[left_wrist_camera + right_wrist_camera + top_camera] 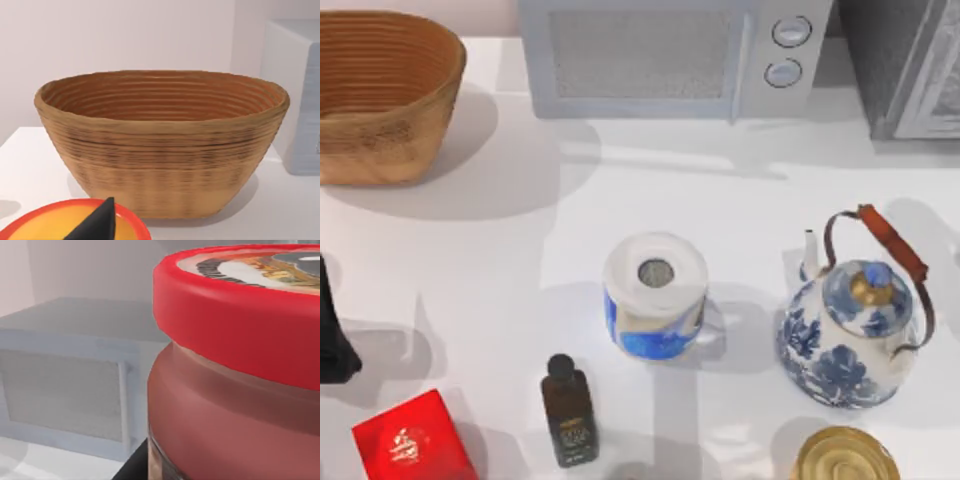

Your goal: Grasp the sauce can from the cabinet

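Looking down from the top view, I am seeing the cabinet [905,65], dark grey and speckled with a pale framed door panel, standing at the desk's [620,190] far right corner. The white microwave [670,55] is sitting just beside it along the far edge, and a woven basket [385,95] is occupying the far left corner. Mid-desk a blue-and-white cylinder [655,295] is standing upright, with a blue-patterned teapot [850,335] near the right edge. A gold-topped tin [845,458], a dark bottle [568,412] and a red box [412,440] are lining the near edge. A black part of my left arm [332,330] is showing at the left edge.

From the left wrist view I am facing the basket [162,142]. The left gripper [97,222] is showing as a black point over a round, red-rimmed orange thing [55,227]. I cannot tell whether it is spread or pressed together.

In the right wrist view the sauce can [235,390] is looming very close. It has a bright red rim, a pale printed top and a dull orange-red side, and the microwave [65,390] is sitting behind it. A dark piece of the right gripper [131,467] is lying just beside the can's lower side. I cannot tell whether it is pinching the can.
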